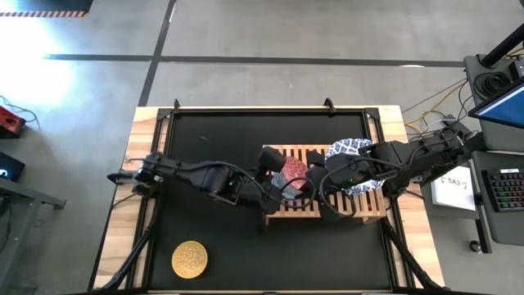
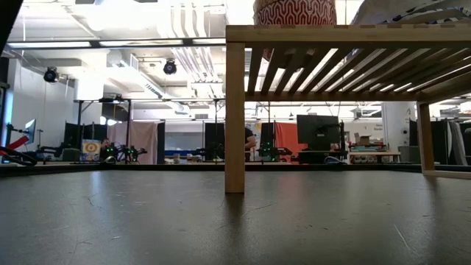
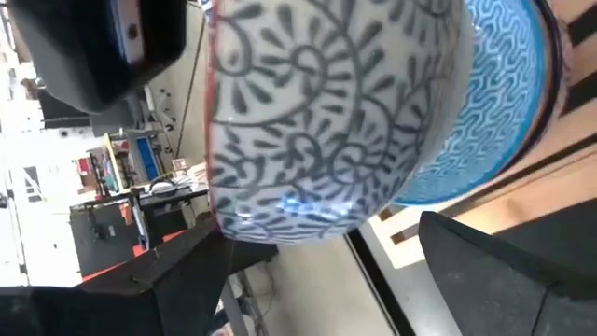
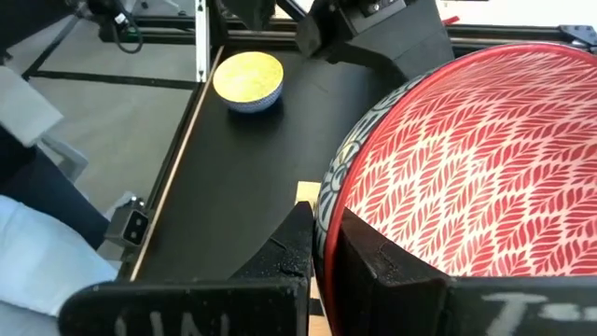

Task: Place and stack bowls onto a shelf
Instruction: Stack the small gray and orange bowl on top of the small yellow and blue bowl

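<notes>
The light-wood slatted shelf (image 1: 370, 210) (image 2: 235, 110) stands right of the table's middle. A small red bowl (image 1: 291, 172) (image 4: 485, 177), grey-patterned outside (image 3: 317, 121), is at the shelf's left part, held above the slats. My right gripper (image 1: 316, 182) (image 4: 322, 231) is shut on it. My left gripper (image 1: 275, 188) (image 3: 322, 235) is open just left of the bowl, its fingers standing wide apart around it. Wide white bowls with blue rims (image 1: 347, 151) sit on the shelf's right part. A light-blue bowl (image 3: 508, 93) shows behind the red one. My right gripper holds the red bowl by its rim (image 4: 328, 201), one finger (image 4: 378, 266) inside the bowl and the other finger (image 4: 284, 257) outside. It comes from the table's right, slanting down. The bowl stays upright, its foot above the shelf top.
A yellow bowl (image 1: 190, 259) (image 4: 248, 79) stands alone on the black mat near the table's front left. Both arms cross over the shelf's left half. A keyboard and papers lie off the table's right edge.
</notes>
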Controlling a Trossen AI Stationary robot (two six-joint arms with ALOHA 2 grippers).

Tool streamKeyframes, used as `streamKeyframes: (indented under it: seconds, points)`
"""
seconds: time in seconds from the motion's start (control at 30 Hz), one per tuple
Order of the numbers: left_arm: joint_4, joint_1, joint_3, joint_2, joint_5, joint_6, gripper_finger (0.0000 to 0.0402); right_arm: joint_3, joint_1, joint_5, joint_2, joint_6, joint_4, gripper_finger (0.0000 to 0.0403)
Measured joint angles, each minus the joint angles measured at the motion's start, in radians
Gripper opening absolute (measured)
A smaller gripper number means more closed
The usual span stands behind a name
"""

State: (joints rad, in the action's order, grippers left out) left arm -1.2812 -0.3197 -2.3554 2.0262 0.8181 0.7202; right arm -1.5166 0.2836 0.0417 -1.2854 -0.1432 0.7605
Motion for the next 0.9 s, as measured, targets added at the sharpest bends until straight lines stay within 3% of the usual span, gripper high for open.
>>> streamKeyframes:
  seconds: [0.1, 0.4, 0.9]
  points:
    - [0.007, -0.006, 0.000, 0.000, 0.014, -0.008, 0.0320, 0.000, 0.000, 0.005, 0.000, -0.003, -0.001, 0.0013]
    - [0.024, -0.022, -0.001, -0.005, 0.234, -0.037, 0.0320, 0.000, -0.008, 0.065, 0.000, -0.023, 0.039, 0.0013]
    - [-0.021, -0.059, -0.001, -0.108, 0.222, -0.604, 0.0320, 0.003, -0.010, 0.075, -0.080, -0.003, 0.070, 0.0013]
